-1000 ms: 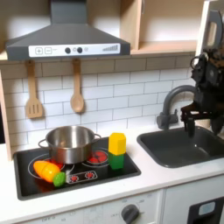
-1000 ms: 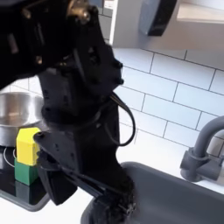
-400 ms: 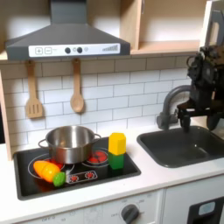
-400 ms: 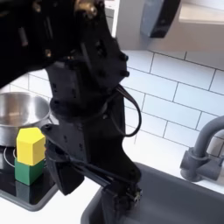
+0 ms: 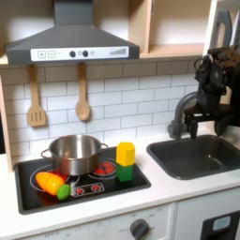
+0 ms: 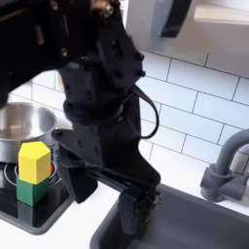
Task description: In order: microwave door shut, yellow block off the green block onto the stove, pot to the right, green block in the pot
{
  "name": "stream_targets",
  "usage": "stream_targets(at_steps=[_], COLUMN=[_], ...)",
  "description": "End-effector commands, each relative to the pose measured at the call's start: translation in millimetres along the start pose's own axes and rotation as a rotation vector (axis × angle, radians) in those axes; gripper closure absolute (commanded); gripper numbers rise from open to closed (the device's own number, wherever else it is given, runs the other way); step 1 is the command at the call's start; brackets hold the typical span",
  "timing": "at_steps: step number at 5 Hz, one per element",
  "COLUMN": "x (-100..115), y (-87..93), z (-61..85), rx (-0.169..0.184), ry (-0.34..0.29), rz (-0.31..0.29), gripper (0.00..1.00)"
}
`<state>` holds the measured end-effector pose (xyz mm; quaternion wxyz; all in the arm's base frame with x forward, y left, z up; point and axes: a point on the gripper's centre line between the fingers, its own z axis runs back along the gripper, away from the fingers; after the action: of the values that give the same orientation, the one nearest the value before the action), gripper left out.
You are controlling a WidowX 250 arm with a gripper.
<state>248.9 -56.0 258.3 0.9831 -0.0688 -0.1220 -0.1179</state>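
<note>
The yellow block sits on top of the green block at the right side of the black stove. The steel pot stands on the stove's back burner, to the blocks' left in the first exterior view. My gripper hangs above the sink, far from the blocks; its fingers are too dark to read. The microwave door shows at the top, swung out from the cabinet.
The dark grey sink basin and grey faucet lie under the arm. Orange and lime toy food rests on the stove's front left. Two wooden utensils hang on the tile wall under the range hood.
The arm has drifted slightly toward the first exterior view's left, above the faucet. In the second exterior view it has slid right, uncovering both blocks. Blocks and pot are unmoved.
</note>
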Motion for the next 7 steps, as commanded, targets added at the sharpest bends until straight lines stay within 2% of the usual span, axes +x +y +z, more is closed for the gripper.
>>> stream_targets(at_steps=[1, 2, 4, 5, 7], x=[13.6, 28.6, 65.8, 75.2, 88.3], y=[4.1, 6.6, 33.7, 41.4, 53.5], z=[-1.0, -2.1, 0.5, 3.8, 1.2], rx=[0.006, -0.006, -0.012, -0.010, 0.003], ry=[-0.026, -0.034, -0.043, -0.060, -0.066], rz=[0.024, 0.052, 0.145, 0.171, 0.202], gripper=[0.00, 0.00, 0.00, 0.00, 0.00])
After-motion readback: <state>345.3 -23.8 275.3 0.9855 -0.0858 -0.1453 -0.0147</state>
